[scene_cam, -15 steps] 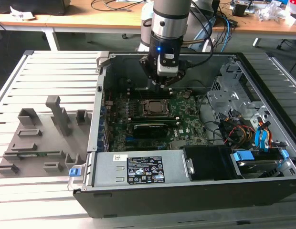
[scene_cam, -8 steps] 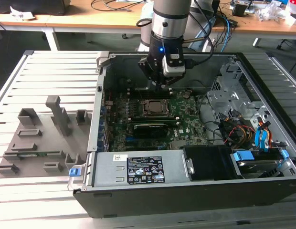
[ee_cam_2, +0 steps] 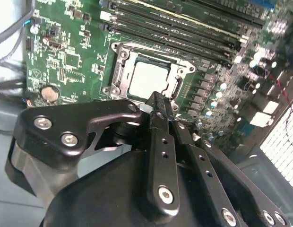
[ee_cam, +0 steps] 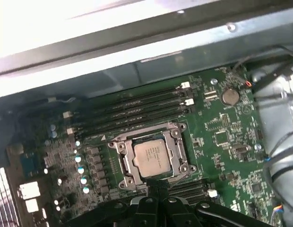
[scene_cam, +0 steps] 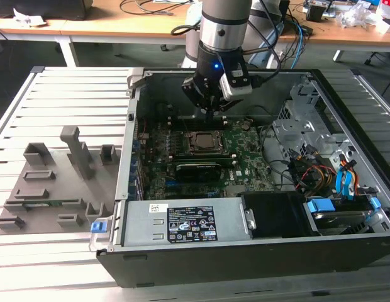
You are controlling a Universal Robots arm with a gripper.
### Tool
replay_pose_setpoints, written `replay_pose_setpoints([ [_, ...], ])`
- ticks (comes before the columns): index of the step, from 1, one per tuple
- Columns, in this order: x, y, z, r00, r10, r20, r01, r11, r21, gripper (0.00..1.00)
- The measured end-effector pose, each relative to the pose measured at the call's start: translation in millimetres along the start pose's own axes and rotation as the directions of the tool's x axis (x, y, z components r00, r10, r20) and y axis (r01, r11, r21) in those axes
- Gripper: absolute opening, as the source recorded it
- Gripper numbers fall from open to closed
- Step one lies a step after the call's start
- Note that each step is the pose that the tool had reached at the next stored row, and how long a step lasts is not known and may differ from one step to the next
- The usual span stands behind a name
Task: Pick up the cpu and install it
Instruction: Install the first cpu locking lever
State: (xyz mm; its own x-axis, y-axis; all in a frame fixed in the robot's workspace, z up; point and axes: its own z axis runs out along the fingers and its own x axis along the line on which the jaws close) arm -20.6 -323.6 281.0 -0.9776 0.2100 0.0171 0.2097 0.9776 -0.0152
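The cpu, a small square chip with a silver-grey top, lies flat inside the dark socket frame on the green motherboard of the open computer case. Both wrist views show it seated in the socket, cpu, cpu. My gripper hangs just above the socket's edge, a little beyond the chip in the exterior view. Its fingers are pressed together with nothing between them; the gripper and gripper tips sit right beside the frame.
A grey slotted tray lies outside the case at the exterior view's left. Inside stand memory slots, a graphics card, the power supply, and cables and drive bays at the right. Case walls ring the board.
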Motion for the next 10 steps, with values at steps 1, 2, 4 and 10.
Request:
replay_pose_setpoints([
  [1,0.0,0.0,0.0,0.9990,-0.044,0.0007,0.044,0.9990,0.0007,0.11],
  [2,0.0,0.0,0.0,0.9969,-0.079,0.0011,0.079,0.9969,0.0014,0.11],
  [4,0.0,0.0,0.0,0.9917,-0.129,0.0019,0.129,0.9917,0.0023,0.11],
  [10,0.0,0.0,0.0,0.9631,-0.269,0.0035,0.269,0.9631,0.0051,0.11],
])
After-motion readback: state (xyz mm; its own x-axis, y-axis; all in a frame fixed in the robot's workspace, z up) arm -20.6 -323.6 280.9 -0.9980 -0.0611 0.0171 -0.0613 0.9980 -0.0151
